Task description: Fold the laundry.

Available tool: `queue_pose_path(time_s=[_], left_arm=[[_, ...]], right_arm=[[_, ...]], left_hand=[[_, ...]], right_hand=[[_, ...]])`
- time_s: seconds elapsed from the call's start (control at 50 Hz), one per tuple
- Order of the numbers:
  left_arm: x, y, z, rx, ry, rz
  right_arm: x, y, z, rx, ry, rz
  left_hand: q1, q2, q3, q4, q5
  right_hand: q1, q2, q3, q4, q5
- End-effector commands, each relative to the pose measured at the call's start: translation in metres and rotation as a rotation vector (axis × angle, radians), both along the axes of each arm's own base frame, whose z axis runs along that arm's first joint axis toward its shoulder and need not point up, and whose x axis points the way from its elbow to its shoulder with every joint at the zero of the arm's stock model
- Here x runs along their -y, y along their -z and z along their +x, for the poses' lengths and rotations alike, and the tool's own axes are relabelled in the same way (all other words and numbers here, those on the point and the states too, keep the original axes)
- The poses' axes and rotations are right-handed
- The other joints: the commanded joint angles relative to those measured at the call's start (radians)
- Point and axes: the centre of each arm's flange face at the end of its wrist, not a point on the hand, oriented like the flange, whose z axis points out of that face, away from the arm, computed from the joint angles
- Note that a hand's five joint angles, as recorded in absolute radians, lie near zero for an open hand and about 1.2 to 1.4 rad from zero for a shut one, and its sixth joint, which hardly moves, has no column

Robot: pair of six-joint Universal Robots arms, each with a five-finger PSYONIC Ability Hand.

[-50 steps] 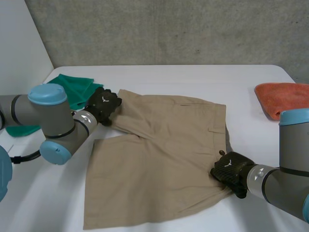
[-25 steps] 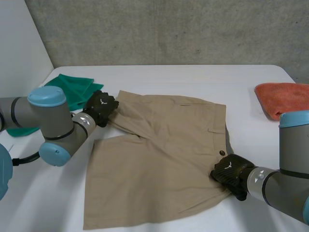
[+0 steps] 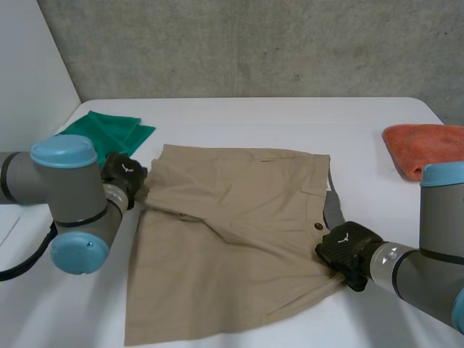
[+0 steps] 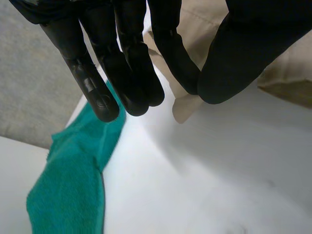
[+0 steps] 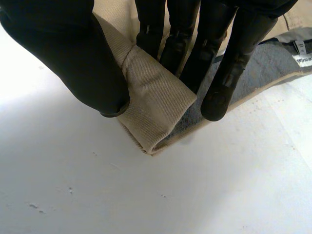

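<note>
**A:** What has changed in the last second?

**B:** My left hand (image 3: 123,176) has pulled back toward my own side and out to the left, and the shorts (image 3: 232,232) came with it. They now lie further left on the bench (image 3: 275,116), and my left arm hides the near part of the green cloth (image 3: 109,133). My right hand (image 3: 346,248) has barely shifted.

**A:** Where are the shorts relative to your hands?

**B:** They are spread flat on the bench between them. My left hand has a corner on their left edge, just beside the green cloth. My right hand has the near right corner, close to the button (image 3: 315,226).

**A:** What do the wrist views add?

**B:** The left wrist view shows my left hand (image 4: 131,73) pinching only a small tip of the tan fabric between the thumb and one finger. The other fingers are straight alongside, over the green cloth (image 4: 73,185). The right wrist view shows my right hand (image 5: 73,53) squeezing a folded wad of the shorts (image 5: 156,97) between thumb and fingers. It also shows the grey lining (image 5: 263,63) and a white label (image 5: 303,58). The head view shows an orange cloth (image 3: 424,148) at the bench's right edge, well apart from the shorts.
</note>
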Motion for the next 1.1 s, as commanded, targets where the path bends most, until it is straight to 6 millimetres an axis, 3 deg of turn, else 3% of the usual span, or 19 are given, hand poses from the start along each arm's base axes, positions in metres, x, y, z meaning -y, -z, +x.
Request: queue_pose_path(time_s=[0.02,0.04,0.08,0.1,0.16,0.22,0.34,0.48,0.74,0.82,0.84,0.92,1.1], left_arm=[[-0.006,0.005,-0.001,0.009,-0.004,0.037],[-0.006,0.004,-0.002,0.003,0.002,0.037],[-0.006,0.004,-0.003,0.003,0.004,0.037],[-0.006,0.002,-0.003,0.0,0.004,0.03],[-0.004,-0.005,-0.003,-0.015,0.005,0.009],[-0.002,-0.025,-0.003,-0.056,0.006,-0.045],[0.0,-0.034,-0.012,-0.196,0.065,-0.054],[-0.004,-0.027,-0.019,-0.276,0.147,0.018],[0.004,0.0,-0.009,-0.249,0.108,0.101],[0.009,0.007,-0.005,-0.246,0.095,0.112],[0.011,0.009,-0.003,-0.244,0.085,0.116],[0.01,0.011,-0.002,-0.24,0.077,0.12],[0.005,0.0,0.004,-0.223,0.014,0.086]], right_arm=[[-0.001,0.001,-0.001,-0.002,0.003,0.004],[-0.001,0.001,-0.002,-0.002,0.005,0.005],[-0.001,0.002,-0.002,-0.002,0.005,0.007],[-0.002,0.002,-0.002,-0.003,0.005,0.008],[-0.002,0.002,-0.003,-0.003,0.007,0.01],[-0.003,0.003,-0.003,-0.003,0.005,0.012],[-0.003,0.003,-0.002,-0.003,0.003,0.007],[-0.004,0.003,-0.002,-0.003,0.002,0.008],[-0.005,0.004,-0.003,-0.003,0.004,0.013],[-0.005,0.005,-0.003,-0.003,0.004,0.015],[-0.005,0.005,-0.003,-0.003,0.004,0.016],[-0.005,0.005,-0.004,-0.003,0.006,0.015],[-0.002,0.003,-0.003,0.0,0.01,-0.002]], left_hand=[[0.171,0.134,0.141,0.132,0.2],[-0.158,-0.195,-0.188,-0.197,-0.129],[-0.547,-0.584,-0.577,-0.586,-0.518],[-0.654,-0.69,-0.684,-0.693,-0.624],[-0.687,-0.723,-0.717,-0.726,-0.658],[-0.672,-0.709,-0.702,-0.712,-0.643],[-0.625,-0.662,-0.656,-0.665,-0.596],[-0.505,-0.541,-0.535,-0.544,-0.476],[-0.367,-0.404,-0.397,-0.406,-0.338],[-0.209,-0.245,-0.239,-0.248,-0.18],[-0.072,-0.108,-0.102,-0.111,-0.043],[0.237,0.2,0.207,0.197,0.266],[0.238,0.201,0.207,0.198,0.267]], right_hand=[[0.386,0.185,0.202,0.203,0.23],[0.386,0.185,0.202,0.203,0.23],[0.386,0.185,0.202,0.203,0.23],[0.386,0.185,0.202,0.203,0.23],[0.386,0.185,0.202,0.203,0.23],[0.386,0.185,0.202,0.203,0.23],[0.386,0.185,0.202,0.203,0.23],[0.386,0.185,0.202,0.203,0.23],[0.386,0.185,0.202,0.203,0.23],[0.386,0.185,0.202,0.203,0.23],[0.386,0.185,0.202,0.203,0.23],[0.386,0.185,0.202,0.203,0.23],[0.386,0.185,0.202,0.203,0.23]])
